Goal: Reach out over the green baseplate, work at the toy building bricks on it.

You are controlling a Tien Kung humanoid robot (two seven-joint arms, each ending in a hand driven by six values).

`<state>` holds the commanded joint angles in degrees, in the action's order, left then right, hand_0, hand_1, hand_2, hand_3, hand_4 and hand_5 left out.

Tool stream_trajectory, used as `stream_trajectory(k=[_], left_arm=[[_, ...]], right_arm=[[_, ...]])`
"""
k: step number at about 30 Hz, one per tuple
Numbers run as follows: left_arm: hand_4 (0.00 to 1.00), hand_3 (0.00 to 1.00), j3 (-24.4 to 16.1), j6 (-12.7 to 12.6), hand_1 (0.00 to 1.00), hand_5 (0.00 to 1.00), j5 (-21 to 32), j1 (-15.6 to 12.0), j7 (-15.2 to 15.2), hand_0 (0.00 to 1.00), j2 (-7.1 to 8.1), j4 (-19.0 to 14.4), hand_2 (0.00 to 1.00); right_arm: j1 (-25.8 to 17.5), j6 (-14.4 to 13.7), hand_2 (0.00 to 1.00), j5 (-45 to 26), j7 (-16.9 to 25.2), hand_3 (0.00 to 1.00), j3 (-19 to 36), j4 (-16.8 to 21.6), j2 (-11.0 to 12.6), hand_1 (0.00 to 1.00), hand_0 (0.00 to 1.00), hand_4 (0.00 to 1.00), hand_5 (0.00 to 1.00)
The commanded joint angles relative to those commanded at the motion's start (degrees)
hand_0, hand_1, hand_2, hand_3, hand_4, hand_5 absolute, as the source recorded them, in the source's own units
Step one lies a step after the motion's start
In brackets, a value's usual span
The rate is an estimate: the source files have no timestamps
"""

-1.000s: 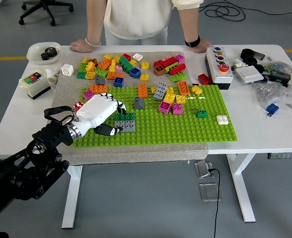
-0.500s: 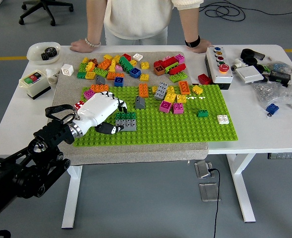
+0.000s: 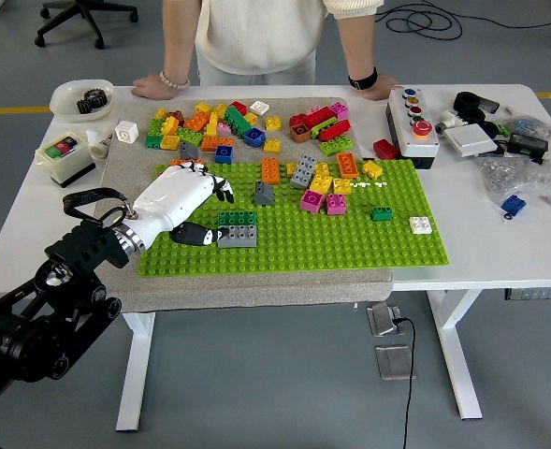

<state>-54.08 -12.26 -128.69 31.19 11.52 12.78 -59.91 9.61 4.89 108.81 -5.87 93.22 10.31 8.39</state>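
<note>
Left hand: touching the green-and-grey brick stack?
Cannot tell. In the head view the left hand's thumb tip meets the stack's left edge, with no clear gap or contact.

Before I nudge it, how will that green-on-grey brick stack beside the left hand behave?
The green-on-grey brick stack looks like rigid plastic, so probably stiff and light. It is low, wide and flat-sided, so unlikely to roll or tip. If its studs are engaged with the green baseplate, a sideways push from the left hand may not slide it.

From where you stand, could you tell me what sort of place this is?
Probably a robotics lab: a white table carries a button control box beside the green baseplate, cables trail over the grey floor, and an office chair stands behind.
</note>
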Motion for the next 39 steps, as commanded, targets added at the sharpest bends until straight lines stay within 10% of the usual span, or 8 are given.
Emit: stream_trajectory(k=[2,3,15,39], left_arm=[[0.903,0.572,0.2,0.3,0.635,0.281,0.6,-0.4,0.2,0.794,0.05,-0.1,0.590],[0.986,0.594,0.3,0.7,0.722,0.508,1.4,-0.9,0.4,0.858,-0.01,0.0,0.695],[0.998,0.623,1.4,2.4,0.896,0.696,3.5,-1.6,1.2,0.998,-0.93,2.6,0.839],[0.998,0.634,2.2,2.6,0.931,0.756,3.5,-0.3,0.8,0.998,-2.52,6.0,0.885]], right_arm=[[0.0,0.0,0.682,0.0,0.0,0.631,0.0,0.0,0.0,0.641,0.743,0.810,0.520],[0.1,0.0,0.682,-0.1,0.0,0.631,-0.1,0.0,-0.1,0.641,0.744,0.810,0.519],[0.0,0.0,0.682,0.0,0.0,0.631,-0.3,0.0,-0.1,0.641,0.744,0.809,0.518],[0.2,0.0,0.682,-0.2,0.0,0.632,-0.4,0.0,0.0,0.641,0.744,0.810,0.518]])
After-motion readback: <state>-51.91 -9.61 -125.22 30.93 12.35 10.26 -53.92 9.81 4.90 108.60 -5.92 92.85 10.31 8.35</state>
